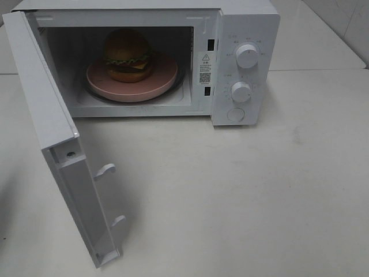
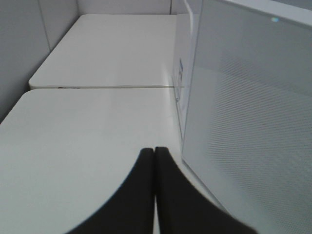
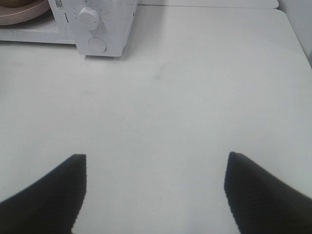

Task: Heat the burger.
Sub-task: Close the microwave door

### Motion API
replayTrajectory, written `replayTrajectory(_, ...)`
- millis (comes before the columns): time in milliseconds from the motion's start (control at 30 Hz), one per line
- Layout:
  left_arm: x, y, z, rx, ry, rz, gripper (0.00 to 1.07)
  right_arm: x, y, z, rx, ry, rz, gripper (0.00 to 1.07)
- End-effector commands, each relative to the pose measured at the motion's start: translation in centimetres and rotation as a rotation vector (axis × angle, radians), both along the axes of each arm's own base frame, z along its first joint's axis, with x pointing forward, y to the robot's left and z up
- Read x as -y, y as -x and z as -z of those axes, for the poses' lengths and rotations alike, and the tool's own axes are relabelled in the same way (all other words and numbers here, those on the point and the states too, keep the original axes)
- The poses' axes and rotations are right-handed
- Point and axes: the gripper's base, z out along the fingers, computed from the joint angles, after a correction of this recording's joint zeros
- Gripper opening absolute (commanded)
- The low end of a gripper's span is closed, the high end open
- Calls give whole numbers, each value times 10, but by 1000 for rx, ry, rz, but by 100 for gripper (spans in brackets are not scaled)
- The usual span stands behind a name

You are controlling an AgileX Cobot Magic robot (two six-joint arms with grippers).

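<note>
White counter (image 1: 242,196) fills the scene, a seam crossing it level with the oven. At the back of it stands a white microwave (image 1: 248,34), its door (image 1: 52,133) swung wide open toward the left of the high view, with two latch hooks showing on its inner edge. Inside the cavity lies a pink round plate (image 1: 167,72), and the burger (image 1: 128,55) sits upright on it, toward the plate's rear left part. On the control panel at the right are two round knobs, upper (image 1: 248,56) over lower (image 1: 241,92), with a round button (image 1: 236,114) beneath. The left claw (image 2: 154,156) is clenched on nothing, fingers pressed together, just beside the door's outer face. The right claw (image 3: 156,157) is released, fingers spread wide over bare counter, well apart from the microwave.
</note>
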Motion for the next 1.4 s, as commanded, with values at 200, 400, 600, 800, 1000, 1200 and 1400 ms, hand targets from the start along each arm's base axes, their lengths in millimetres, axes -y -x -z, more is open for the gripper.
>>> replayTrajectory(200,13,-13,3,84,16,163,0,0,4,-1,38,1,3,75)
replayTrajectory(400,17,-22,13,83,45,212,0,0,4,-1,38,1,3,75)
replayTrajectory(600,36,-32,20,62,25,320,0,0,4,-1,38,1,3,75)
replayTrajectory(800,63,-35,27,55,-3,429,0,0,4,-1,38,1,3,75)
replayTrajectory(1000,81,-36,35,61,26,434,0,0,4,-1,38,1,3,75)
replayTrajectory(1200,100,-43,41,36,25,459,0,0,4,-1,38,1,3,75)
replayTrajectory(1400,129,-61,40,39,57,465,0,0,4,-1,38,1,3,75)
